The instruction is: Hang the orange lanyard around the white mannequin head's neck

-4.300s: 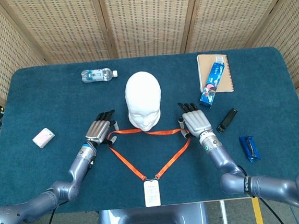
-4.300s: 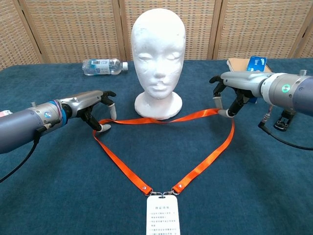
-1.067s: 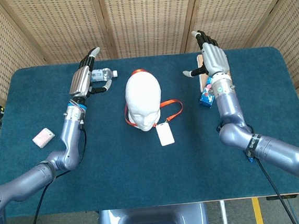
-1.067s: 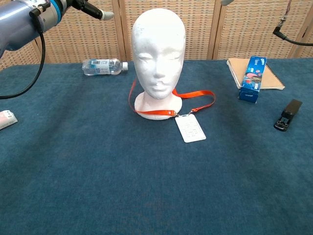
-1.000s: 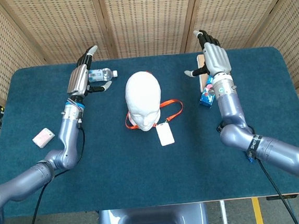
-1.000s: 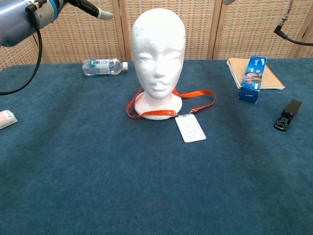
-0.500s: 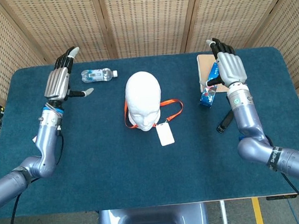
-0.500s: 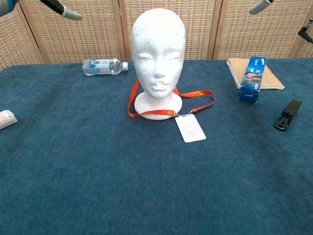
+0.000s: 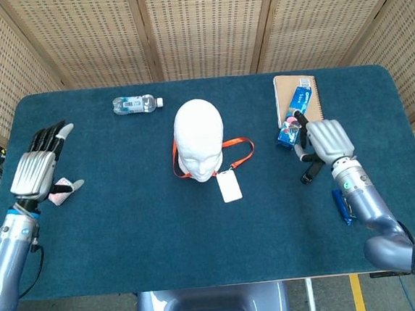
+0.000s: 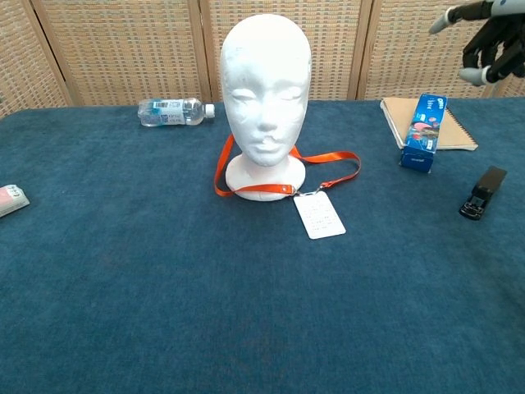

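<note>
Hovering over the desk's (image 9: pixel 202 265) left side, the left hand (image 9: pixel 36 169) is spread, fingers apart, holding nothing; a small pink-and-white box (image 9: pixel 62 191) lies just beside it, partly hidden under it in the head view. The right hand (image 9: pixel 326 141) hangs above the right side with its fingers loosely curved and apart, also empty. In the chest view only its dark fingers (image 10: pixel 484 37) and a bit of the silver hand show, at the top right corner. Just below it in the head view lies a black stapler (image 9: pixel 308 170), and a blue wrapped bar (image 9: pixel 341 205) sits near its wrist. A blue carton (image 9: pixel 296 111) lies tilted across a tan notebook (image 9: pixel 297 98) just beyond the hand.

Both hands are well apart from the head (image 9: pixel 199 138), which stands upright at the middle of the desk, facing the robot. The lanyard (image 10: pixel 320 164) is looped around its neck: the orange strap runs behind the neck, drops down the left of the base, crosses the front of the base and bulges out in a loop to the right on the cloth. Its white card (image 10: pixel 319 215) lies flat on the desk just in front and to the right of the base.

A water bottle (image 9: pixel 137 103) lies on its side behind and to the left of the head.
</note>
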{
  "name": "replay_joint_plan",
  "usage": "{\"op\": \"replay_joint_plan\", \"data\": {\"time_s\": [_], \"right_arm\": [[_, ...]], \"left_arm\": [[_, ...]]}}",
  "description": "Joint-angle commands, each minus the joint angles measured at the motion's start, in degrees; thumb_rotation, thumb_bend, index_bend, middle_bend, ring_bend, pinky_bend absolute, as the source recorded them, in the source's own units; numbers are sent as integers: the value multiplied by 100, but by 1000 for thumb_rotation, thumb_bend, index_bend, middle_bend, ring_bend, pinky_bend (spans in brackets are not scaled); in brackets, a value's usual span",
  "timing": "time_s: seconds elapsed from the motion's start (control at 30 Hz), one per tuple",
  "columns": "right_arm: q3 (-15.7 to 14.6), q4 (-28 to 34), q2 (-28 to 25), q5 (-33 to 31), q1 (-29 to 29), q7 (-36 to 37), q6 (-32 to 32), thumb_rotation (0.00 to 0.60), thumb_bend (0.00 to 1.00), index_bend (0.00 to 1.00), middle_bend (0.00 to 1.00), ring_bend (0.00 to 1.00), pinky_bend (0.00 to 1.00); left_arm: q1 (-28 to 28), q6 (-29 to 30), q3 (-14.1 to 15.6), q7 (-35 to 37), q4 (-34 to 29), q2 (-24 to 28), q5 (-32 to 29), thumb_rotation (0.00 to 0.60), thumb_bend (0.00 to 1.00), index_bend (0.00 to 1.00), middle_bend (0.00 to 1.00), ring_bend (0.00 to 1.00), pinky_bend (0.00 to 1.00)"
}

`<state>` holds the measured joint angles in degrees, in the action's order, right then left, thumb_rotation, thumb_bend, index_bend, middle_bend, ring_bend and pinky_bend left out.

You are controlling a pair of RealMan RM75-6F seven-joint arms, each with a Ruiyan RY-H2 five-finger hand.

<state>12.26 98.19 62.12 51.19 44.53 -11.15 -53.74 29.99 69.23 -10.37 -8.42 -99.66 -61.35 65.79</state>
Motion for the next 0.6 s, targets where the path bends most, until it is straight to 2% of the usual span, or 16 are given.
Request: {"op": "replay_joint_plan", "data": {"time_s": [0.03,0.27,0.6], "right_arm": [[-338,-4,166,876,-177,335,306,600,673,113,683,584,691],[-520,-466,794,1300,106,289,869,600,680,129,683,584,691],[-570,-782,1628,879,568,-342,1258,600,683,158,683,584,691]], "left_arm": [[-533,595,336,-448,-485,264,-145,600,0,0,0,0,0],[-1031,963,668,-709,-511,170,-152,600,0,0,0,0,0],[-1097,782,613,-579,-296,94,-48,600,0,0,0,0,0]]}}
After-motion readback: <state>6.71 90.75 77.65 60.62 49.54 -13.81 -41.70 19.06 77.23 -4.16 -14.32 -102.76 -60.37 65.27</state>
